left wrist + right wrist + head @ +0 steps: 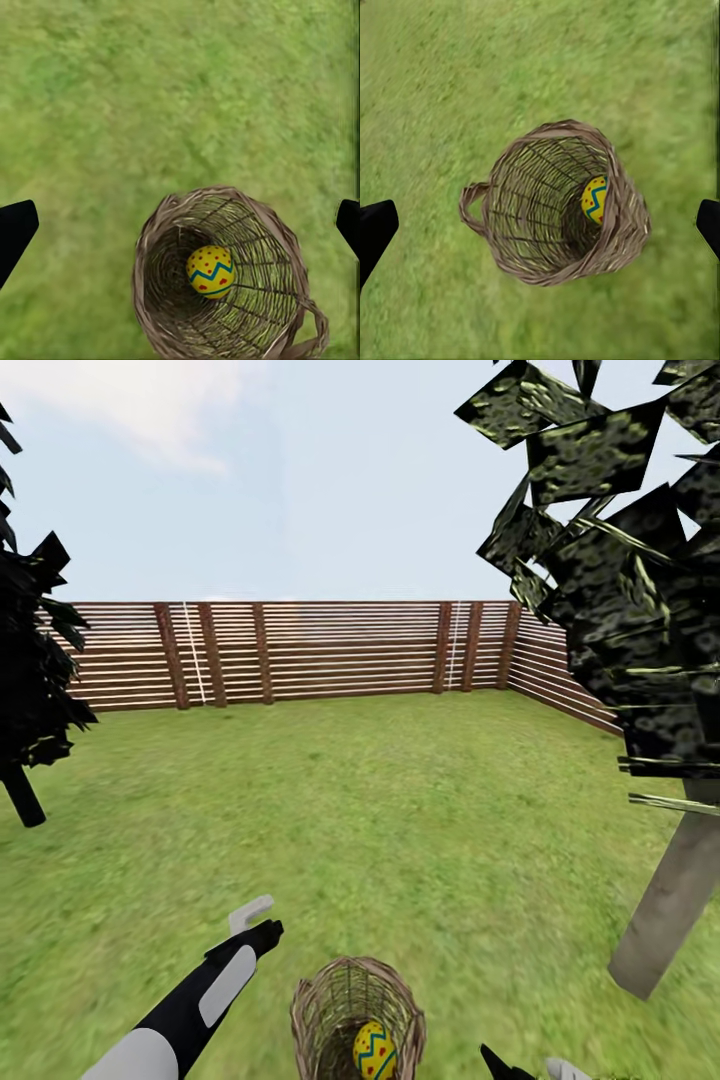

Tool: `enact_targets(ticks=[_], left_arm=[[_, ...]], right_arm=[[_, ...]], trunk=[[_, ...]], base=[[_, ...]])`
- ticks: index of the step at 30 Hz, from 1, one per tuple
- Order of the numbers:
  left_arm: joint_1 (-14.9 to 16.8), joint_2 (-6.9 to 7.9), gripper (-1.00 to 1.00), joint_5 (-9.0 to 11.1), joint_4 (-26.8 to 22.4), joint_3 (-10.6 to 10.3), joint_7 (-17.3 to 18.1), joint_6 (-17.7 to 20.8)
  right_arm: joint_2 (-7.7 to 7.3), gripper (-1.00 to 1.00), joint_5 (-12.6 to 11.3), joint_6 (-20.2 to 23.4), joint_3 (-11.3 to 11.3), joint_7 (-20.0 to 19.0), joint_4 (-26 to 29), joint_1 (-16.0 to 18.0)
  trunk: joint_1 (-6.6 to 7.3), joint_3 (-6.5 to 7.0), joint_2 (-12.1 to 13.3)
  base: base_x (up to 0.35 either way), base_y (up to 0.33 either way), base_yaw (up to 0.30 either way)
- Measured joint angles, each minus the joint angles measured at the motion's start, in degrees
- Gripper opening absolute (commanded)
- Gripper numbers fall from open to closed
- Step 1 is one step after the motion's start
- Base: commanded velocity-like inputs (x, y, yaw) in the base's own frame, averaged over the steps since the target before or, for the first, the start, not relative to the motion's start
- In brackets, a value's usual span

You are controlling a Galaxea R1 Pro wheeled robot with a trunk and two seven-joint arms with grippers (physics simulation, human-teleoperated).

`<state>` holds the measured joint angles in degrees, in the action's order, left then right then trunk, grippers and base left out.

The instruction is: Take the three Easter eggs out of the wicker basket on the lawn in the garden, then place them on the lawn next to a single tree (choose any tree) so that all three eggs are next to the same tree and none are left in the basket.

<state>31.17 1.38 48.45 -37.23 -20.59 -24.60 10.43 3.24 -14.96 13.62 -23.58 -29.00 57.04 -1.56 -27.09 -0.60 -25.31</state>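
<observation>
1. Wicker basket (357, 1015) sits on the lawn (400, 810) at the head view's lower edge, its base cut off; 1 Easter egg (375, 1052) lies inside, half hidden by the rim in the right wrist view.
2. Left gripper (256, 922) hovers beside the basket, its fingertips (16, 229) spread wide and empty.
3. Right gripper (528, 1072) is mostly cropped at the head view's lower edge; its wrist view shows dark tips (375, 227) far apart, nothing between them.
4. Pale tree (672, 890) trunk stands at right, foliage cut off; a dark-trunked tree (25, 680) is at left, before the fence (320, 650).
</observation>
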Motion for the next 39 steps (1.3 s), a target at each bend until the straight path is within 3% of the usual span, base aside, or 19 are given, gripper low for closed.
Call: enact_targets(ticks=[21, 29, 39], left_arm=[[0.0, -0.29, 1.0, -0.1, 0.0, 0.0, 0.1, -0.1], [0.0, -0.27, 1.0, -0.1, 0.0, 0.0, 0.1, -0.4], [-0.2, -0.24, 1.0, -0.1, 0.0, 0.0, 0.2, -0.4]], right_arm=[[0.0, 1.0, -0.1, 0.1, 0.0, 0.1, -0.1, 0.0], [-0.02, 1.0, -0.1, 0.1, -0.1, 0.1, -0.1, 0.0], [-0.06, 1.0, -0.1, 0.1, -0.4, 0.1, -0.1, 0.0]], trunk=[[0.01, 0.22, 0.0], [0.0, 0.52, 0.0], [-0.01, 1.04, 0.0]], base=[[0.113, 0.012, -0.058], [0.241, 0.08, -0.206], [0.042, 0.009, -0.242]])
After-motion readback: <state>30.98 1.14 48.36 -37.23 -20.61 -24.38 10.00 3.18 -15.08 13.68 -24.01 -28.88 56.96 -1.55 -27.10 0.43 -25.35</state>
